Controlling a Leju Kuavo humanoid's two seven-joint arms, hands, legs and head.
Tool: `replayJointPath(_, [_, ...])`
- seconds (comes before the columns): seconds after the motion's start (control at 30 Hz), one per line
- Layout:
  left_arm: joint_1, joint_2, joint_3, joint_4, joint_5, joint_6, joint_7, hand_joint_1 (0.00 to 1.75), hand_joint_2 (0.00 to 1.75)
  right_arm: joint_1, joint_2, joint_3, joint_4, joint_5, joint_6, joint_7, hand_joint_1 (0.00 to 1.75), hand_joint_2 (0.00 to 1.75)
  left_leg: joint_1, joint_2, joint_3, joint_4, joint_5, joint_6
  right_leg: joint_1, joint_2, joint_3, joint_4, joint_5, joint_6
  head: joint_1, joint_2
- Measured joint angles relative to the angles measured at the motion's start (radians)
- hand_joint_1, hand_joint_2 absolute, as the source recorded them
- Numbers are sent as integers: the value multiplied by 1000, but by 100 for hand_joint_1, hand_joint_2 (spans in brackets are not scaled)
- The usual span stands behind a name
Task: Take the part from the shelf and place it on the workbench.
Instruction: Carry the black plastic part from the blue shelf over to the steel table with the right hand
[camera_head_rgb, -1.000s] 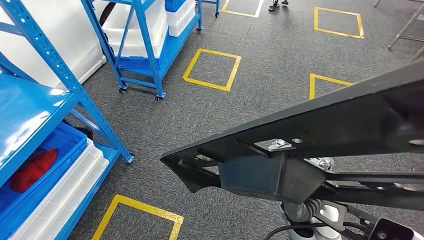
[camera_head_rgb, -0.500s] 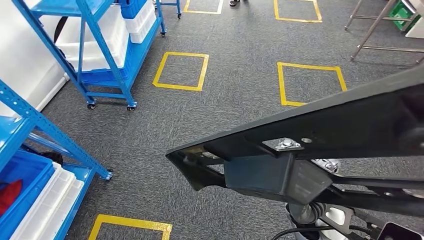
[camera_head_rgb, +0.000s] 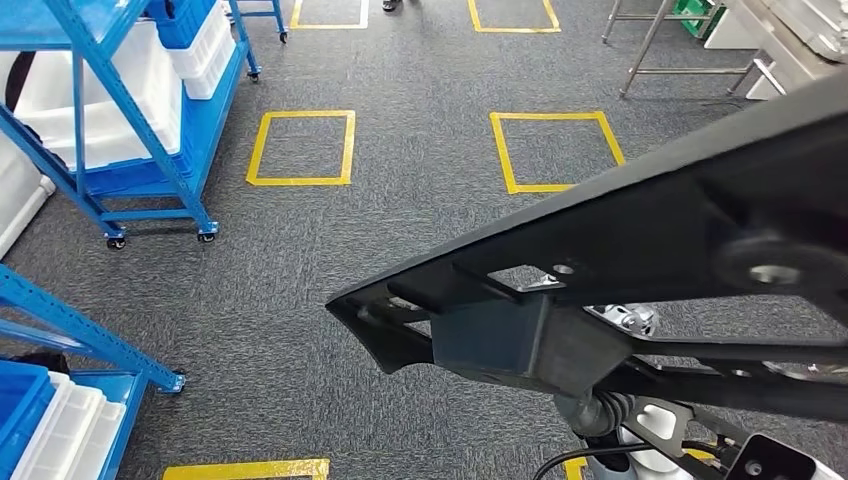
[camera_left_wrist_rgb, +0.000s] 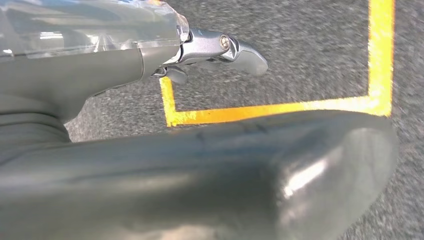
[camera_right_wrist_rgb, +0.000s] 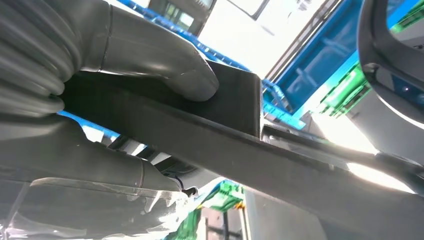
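We are in the carrying step: the part (camera_head_rgb: 620, 290), a long black frame with open cut-outs and a box-shaped block on its underside, is off the shelf and held in the air above the grey carpet floor (camera_head_rgb: 400, 200), crossing the head view from lower centre to the right edge. In the right wrist view, the right hand (camera_right_wrist_rgb: 100, 90) grips the part (camera_right_wrist_rgb: 240, 140), with the thick thumb pressed on one face of the flat bar and the rest of the hand on the opposite face. In the left wrist view, the left hand (camera_left_wrist_rgb: 200, 165) hangs over the carpet and a yellow tape line (camera_left_wrist_rgb: 280, 110); it holds nothing that we can see, and its fingers are spread open. The blue shelf (camera_head_rgb: 90, 110) with white bins stands at the left, well apart from the part. A steel-legged bench (camera_head_rgb: 690, 30) shows at the upper right, which we judge to be the destination. The next move calls for walking toward it, keeping the part level and clear of the shelf posts, then lowering it flat onto the bench top before the hand opens.
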Motion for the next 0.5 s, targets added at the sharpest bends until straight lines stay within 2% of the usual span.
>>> replayJointPath(0.03, [-2,-2,0,0,0,-2,-3,0,0,-4,-4,7,2,1,-8,0,175,175,-1,10,2,0,-2,-2,0,-13,36,-66,33,-2,0,0])
replayJointPath(0.1, [-4,-7,0,0,0,-5,-11,0,0,-15,-11,23,3,4,-23,0,175,175,-5,29,7,2,-8,-10,7,-60,106,-198,75,-10,0,0])
replayJointPath(0.13, [-4,-9,0,0,0,-6,-14,0,0,-19,-14,32,3,5,-32,0,175,175,-8,39,9,3,-11,-15,12,-74,124,-234,81,-16,0,0])
replayJointPath(0.17, [-4,-11,0,0,0,-7,-17,0,0,-22,-17,40,3,6,-38,0,175,175,-10,48,11,2,-13,-20,17,-77,127,-246,79,-21,0,0])
replayJointPath(0.23, [-7,-17,4,0,0,-7,-20,0,0,-29,-21,59,2,6,-51,0,175,175,-9,61,16,1,-19,-31,17,-51,126,-251,83,-33,0,0])
replayJointPath(0.3, [-10,-22,10,0,0,-6,-22,0,0,-47,-24,83,3,5,-64,0,175,175,-4,25,5,36,-46,-41,12,-29,129,-259,89,-45,0,0])
replayJointPath(0.37, [-8,-26,16,0,0,-5,-23,0,0,-70,-26,108,5,3,-76,0,175,175,0,-23,-47,149,-104,-46,10,-6,131,-262,91,-52,0,0])
replayJointPath(0.4, [-6,-27,17,0,0,-6,-25,0,0,-78,-27,119,7,2,-82,0,175,175,1,-33,-83,219,-132,-47,11,7,130,-261,92,-54,0,0])
replayJointPath(0.43, [-3,-28,19,0,0,-6,-26,0,0,-84,-29,128,8,2,-88,0,175,175,1,-36,-113,272,-145,-49,11,21,131,-260,91,-54,0,0])
replayJointPath(0.47, [-2,-28,20,0,0,-7,-29,0,0,-90,-31,136,10,3,-93,0,175,175,1,-38,-128,292,-137,-49,12,34,131,-259,91,-54,0,0])
replayJointPath(0.5, [-1,-29,22,0,0,-8,-32,0,0,-96,-34,143,10,4,-98,0,175,175,1,-40,-125,271,-110,-48,12,48,131,-257,91,-54,0,0])
